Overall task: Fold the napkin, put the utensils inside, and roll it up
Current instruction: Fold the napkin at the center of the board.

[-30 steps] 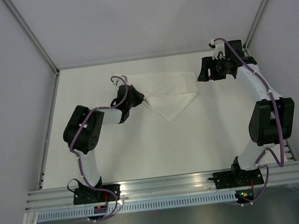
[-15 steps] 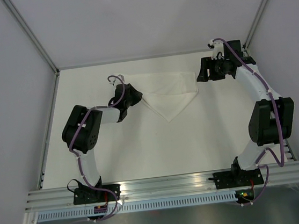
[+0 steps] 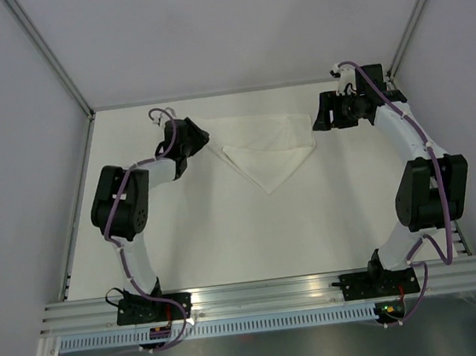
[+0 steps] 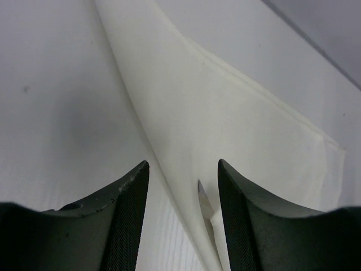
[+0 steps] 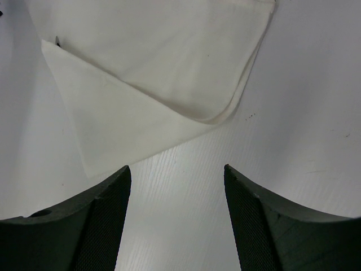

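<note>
Nearest, on the metal rail (image 3: pixel 268 290) at the near edge of the table (image 3: pixel 229 248), the two arm bases (image 3: pixel 149 307). Beyond them, bare white tabletop.

Farther out, on the far half and between the two arms, the napkin (image 3: pixel 269 144): folded, flat on the surface, long edge toward the back, one point aimed at the bases.

At the napkin's left corner, low over the table, the left gripper (image 3: pixel 202 137), jaws parted though less widely than the right's, gripping nothing. Seen from the left wrist, the left fingers (image 4: pixel 131 209) either side of the napkin's folded edge, with clear space on both sides and no cloth pinched. In that gap, a small silvery tip (image 4: pixel 202 195) at the fold's edge; too little showing to tell what it belongs to.

Just beside the napkin's right corner and apart from it, the right gripper (image 3: pixel 320 117), jaws spread wide and empty. Seen from the right wrist, only tabletop between the right fingers (image 5: pixel 107 220), and ahead of them the napkin's doubled layers, one overlapping the other.

Farthest, the table's back edge and the grey walls (image 3: pixel 229 24).
</note>
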Tool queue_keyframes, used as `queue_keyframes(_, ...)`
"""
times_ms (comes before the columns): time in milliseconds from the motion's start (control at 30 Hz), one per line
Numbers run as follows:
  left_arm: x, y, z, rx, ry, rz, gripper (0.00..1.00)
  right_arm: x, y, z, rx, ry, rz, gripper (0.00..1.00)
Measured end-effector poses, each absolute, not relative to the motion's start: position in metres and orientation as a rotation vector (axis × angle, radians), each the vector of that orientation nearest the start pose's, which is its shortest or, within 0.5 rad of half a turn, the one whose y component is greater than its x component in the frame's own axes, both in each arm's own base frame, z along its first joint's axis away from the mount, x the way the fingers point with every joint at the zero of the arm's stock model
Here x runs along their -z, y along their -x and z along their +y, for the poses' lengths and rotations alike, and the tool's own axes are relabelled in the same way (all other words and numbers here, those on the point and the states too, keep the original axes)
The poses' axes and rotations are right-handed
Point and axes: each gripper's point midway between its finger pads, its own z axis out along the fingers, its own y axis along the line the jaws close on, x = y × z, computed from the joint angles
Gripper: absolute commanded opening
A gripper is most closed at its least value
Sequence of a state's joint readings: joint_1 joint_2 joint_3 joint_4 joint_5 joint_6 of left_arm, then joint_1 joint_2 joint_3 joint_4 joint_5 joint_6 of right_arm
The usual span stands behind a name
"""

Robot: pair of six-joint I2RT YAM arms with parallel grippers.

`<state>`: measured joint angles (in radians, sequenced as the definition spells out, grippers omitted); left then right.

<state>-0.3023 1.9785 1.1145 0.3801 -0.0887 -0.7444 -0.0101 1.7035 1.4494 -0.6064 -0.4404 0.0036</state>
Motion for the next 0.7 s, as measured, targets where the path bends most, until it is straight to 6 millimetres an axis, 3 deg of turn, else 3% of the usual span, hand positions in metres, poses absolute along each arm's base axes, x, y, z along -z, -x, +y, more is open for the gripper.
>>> queue_keyframes(200,-0.104,-0.570,-0.115,0.497,0.626,1.931,0.60,-0.167,-0.426,0.081,-0.541,0.210,2.387,0.72)
queue_keyframes(333,-0.111,-0.604,-0.084,0.465,0.678,1.898,0.60,-0.162,-0.425,0.089,-0.554,0.230,2.399,0.72)
queue_keyframes(500,-0.084,-0.618,-0.073,0.450,0.706,1.955,0.60,-0.161,-0.425,0.089,-0.554,0.229,2.402,0.72)
queue_keyframes(700,-0.038,-0.608,-0.081,0.464,0.711,2.069,0.60,-0.155,-0.427,0.089,-0.557,0.227,2.415,0.72)
